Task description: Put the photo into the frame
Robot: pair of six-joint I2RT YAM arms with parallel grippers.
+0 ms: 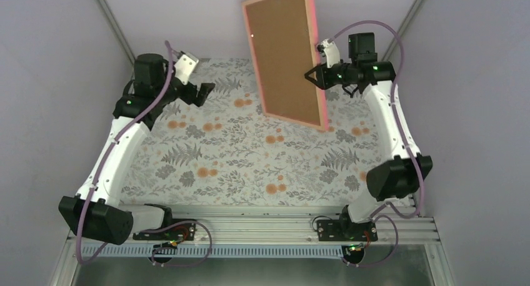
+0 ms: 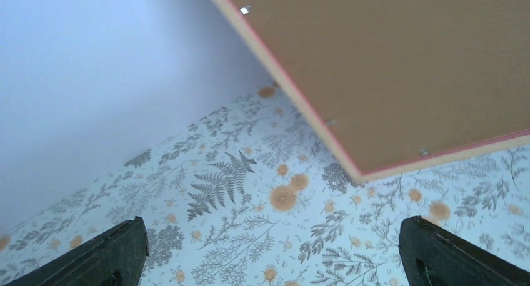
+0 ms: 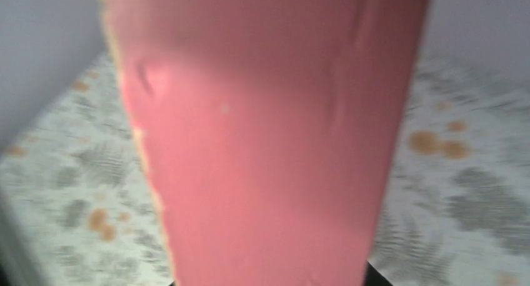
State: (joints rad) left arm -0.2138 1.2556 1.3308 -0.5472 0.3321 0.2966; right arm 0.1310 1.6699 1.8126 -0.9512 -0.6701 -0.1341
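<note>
The pink frame is held up off the table, tilted nearly upright at the back. Its rear faces the top camera, with a brown cardboard board set inside the pink rim. My right gripper is shut on the frame's right edge. In the right wrist view the blurred pink frame fills the middle and hides the fingers. My left gripper is open and empty at the back left, above the cloth. In its view the frame's lower corner and the board hang ahead. The photo is not in view.
A floral patterned cloth covers the table. Grey walls enclose the left, right and back sides. A metal rail with the arm bases runs along the near edge.
</note>
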